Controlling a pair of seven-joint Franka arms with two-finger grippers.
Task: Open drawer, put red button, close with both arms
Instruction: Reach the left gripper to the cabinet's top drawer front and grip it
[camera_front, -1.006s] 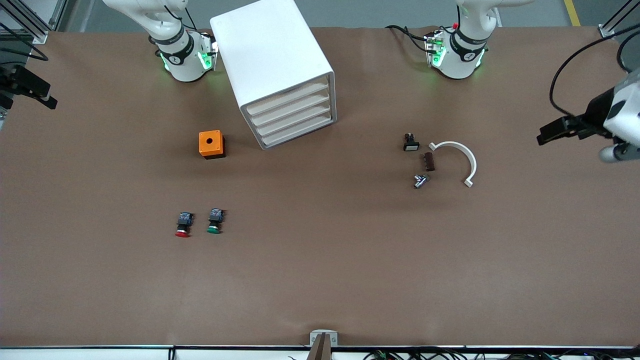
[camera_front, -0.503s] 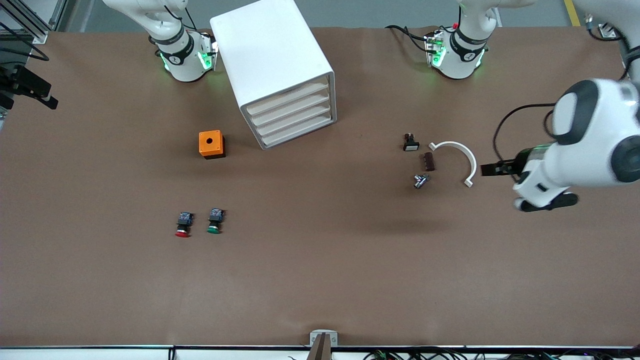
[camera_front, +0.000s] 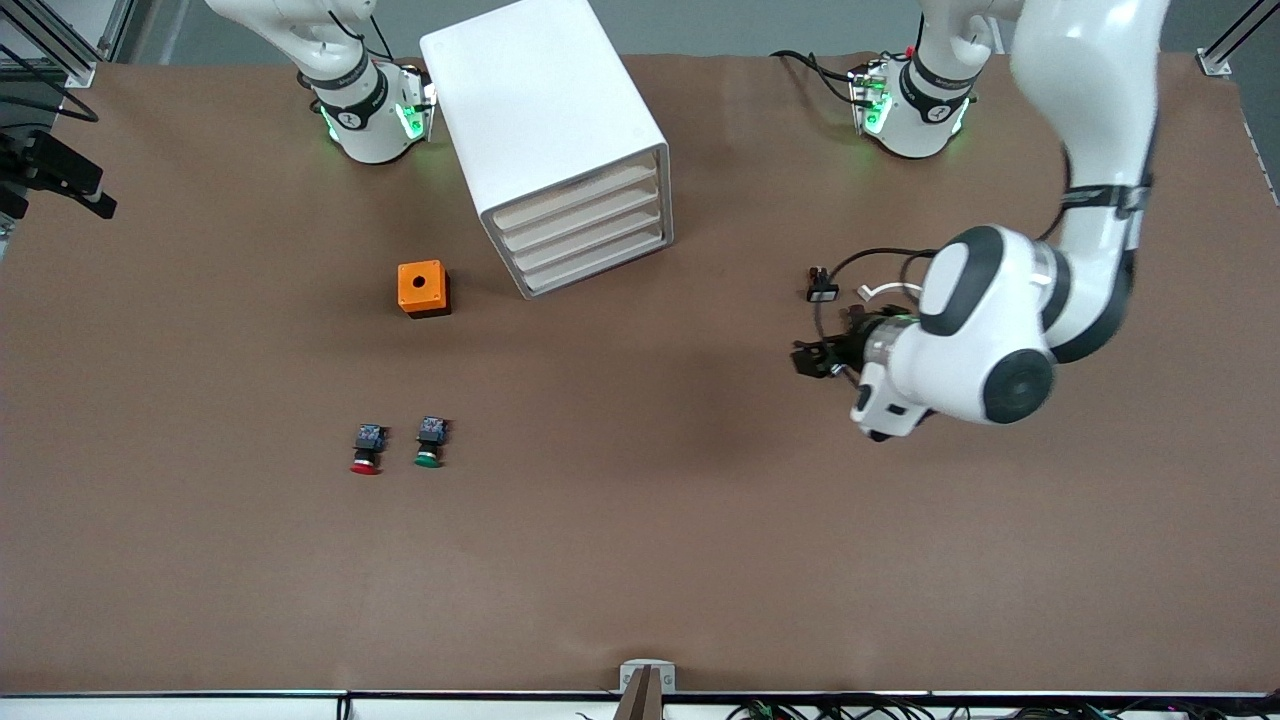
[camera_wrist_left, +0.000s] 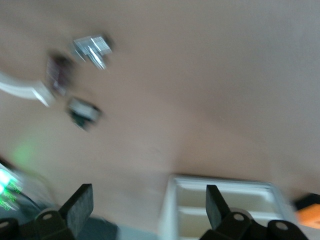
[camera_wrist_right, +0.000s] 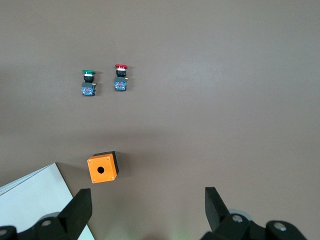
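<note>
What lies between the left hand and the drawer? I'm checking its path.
Bare brown table between the left hand and the drawer, in the front view.

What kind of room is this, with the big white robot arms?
Probably a robot lab. Two white arms are bolted along one edge of a brown-covered table; the left arm reaches out over it. Practice things lie about: a white cabinet of drawers, a red button, an orange box.

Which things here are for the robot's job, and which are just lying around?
For the job: the drawer, the red button, the left gripper and the right gripper, both with fingers open.

Lying about: green button, orange box, small black part.
</note>
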